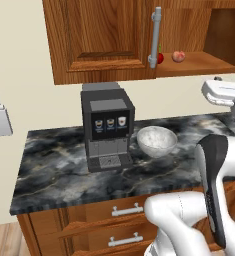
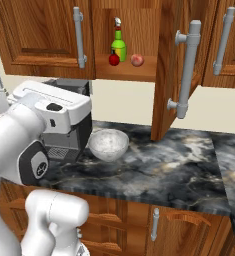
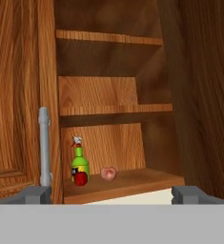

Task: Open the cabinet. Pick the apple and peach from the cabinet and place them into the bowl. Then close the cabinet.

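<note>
The cabinet [image 2: 39, 35] has its left door shut and its right door [image 2: 170, 70] swung open toward me. On the bottom shelf sit a red apple [image 2: 114, 59] and a pink peach [image 2: 136, 60], side by side. In the hand view the apple [image 3: 80, 178] and peach [image 3: 108, 174] lie ahead, well beyond my gripper [image 3: 113, 194]. The gripper is open, with nothing between its fingertips [image 3: 37, 193]. The white speckled bowl [image 2: 108, 144] stands on the dark marble counter below the cabinet, beside the coffee machine [image 1: 107, 127].
A green spray bottle [image 2: 118, 47] stands just behind the apple. The shut door's grey bar handle [image 3: 44, 145] rises close to the left of the fruit. Two upper shelves [image 3: 113, 110] are bare. Drawers [image 1: 126, 212] sit under the counter.
</note>
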You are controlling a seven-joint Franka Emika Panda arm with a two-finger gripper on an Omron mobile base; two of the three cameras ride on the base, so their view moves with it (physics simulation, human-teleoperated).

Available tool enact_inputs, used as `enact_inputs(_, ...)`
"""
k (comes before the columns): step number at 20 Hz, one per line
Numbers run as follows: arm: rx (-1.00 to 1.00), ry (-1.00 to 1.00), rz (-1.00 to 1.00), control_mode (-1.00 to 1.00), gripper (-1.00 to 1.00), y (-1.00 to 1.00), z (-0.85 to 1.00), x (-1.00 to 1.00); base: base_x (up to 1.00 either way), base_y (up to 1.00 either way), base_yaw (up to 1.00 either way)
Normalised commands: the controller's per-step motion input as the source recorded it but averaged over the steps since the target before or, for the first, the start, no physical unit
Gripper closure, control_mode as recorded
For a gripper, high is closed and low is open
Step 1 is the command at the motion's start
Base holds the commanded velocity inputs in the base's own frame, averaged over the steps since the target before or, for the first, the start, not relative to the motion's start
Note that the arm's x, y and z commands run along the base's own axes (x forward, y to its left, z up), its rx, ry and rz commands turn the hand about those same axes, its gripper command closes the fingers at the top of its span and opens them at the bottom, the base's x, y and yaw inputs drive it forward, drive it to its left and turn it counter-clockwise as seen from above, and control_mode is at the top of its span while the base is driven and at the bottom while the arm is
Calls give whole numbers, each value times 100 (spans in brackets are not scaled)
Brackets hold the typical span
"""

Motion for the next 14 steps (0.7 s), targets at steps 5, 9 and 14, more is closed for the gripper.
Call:
enact_inputs(5,-7,-1,-2,-100,-100,65,3,21,0,0,0)
enact_inputs(9,-5,-1,0,-100,-100,65,3,21,0,0,0)
enact_inputs(14,-2,0,8,-100,-100,31,0,20,0,0,0)
